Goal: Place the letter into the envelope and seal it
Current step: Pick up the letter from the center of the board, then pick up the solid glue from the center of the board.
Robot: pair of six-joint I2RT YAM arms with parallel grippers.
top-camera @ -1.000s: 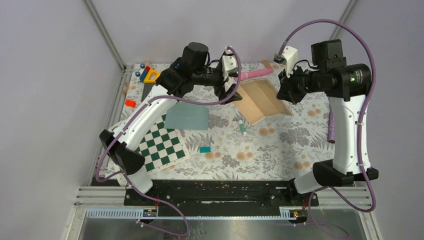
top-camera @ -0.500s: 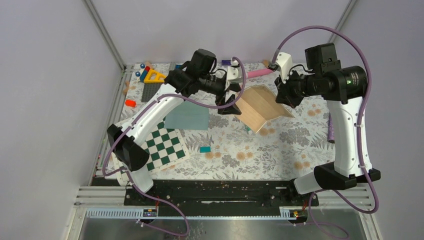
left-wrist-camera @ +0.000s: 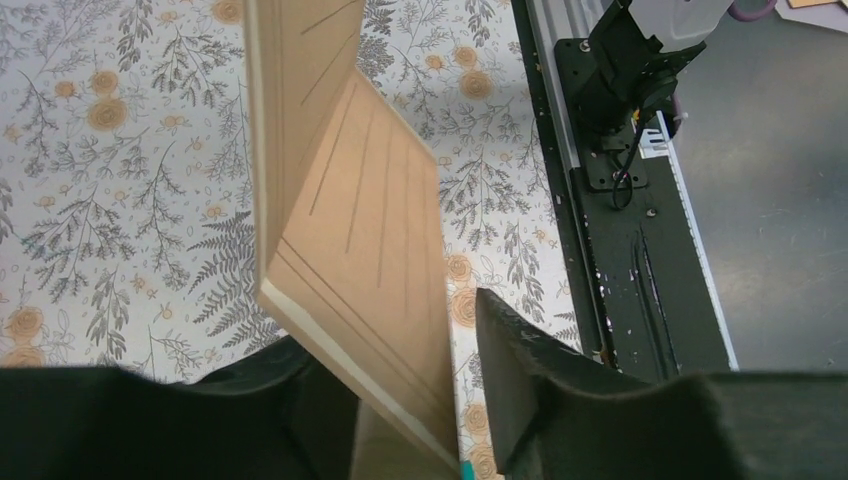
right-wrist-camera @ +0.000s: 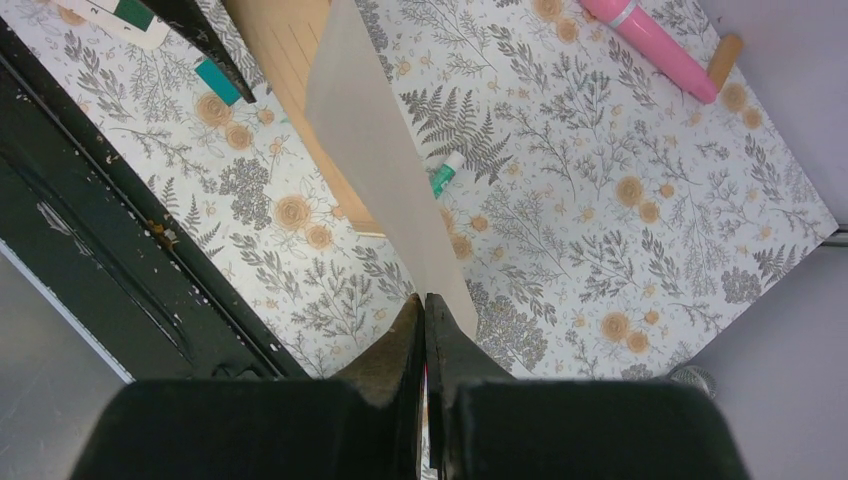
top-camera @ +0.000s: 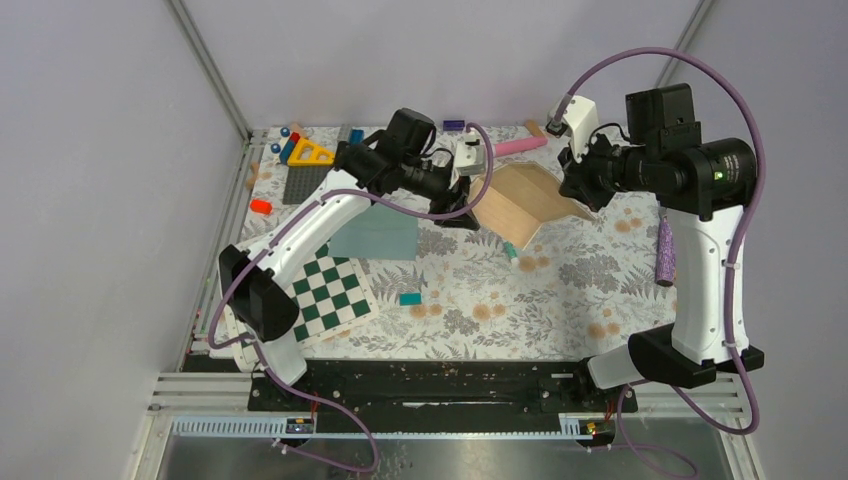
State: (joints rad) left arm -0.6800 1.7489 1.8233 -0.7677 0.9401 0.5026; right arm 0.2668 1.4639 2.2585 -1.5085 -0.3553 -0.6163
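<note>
The letter [top-camera: 520, 200] is a cream-tan ruled sheet, bent into a tent shape and held off the table near the back middle. My right gripper [top-camera: 573, 188] is shut on its right edge; the right wrist view shows the sheet [right-wrist-camera: 372, 150] pinched at the fingertips [right-wrist-camera: 425, 308]. My left gripper [top-camera: 466, 204] straddles the folded left part [left-wrist-camera: 350, 210], its jaws [left-wrist-camera: 405, 392] partly apart, with a narrow gap between the paper and the right finger [left-wrist-camera: 520, 380]. The teal-grey envelope [top-camera: 375, 232] lies flat on the table beneath the left arm.
A green-white checkerboard [top-camera: 325, 290] lies front left and a small teal block [top-camera: 409, 298] sits beside it. A teal-capped marker [top-camera: 511, 252] lies under the letter. A pink marker [top-camera: 518, 146] and toys [top-camera: 300, 150] sit along the back edge. A purple object [top-camera: 665, 250] lies at right.
The right gripper stayed shut on the letter's edge and barely moved. The left gripper moved down onto the letter's left part and its jaws narrowed around it.
</note>
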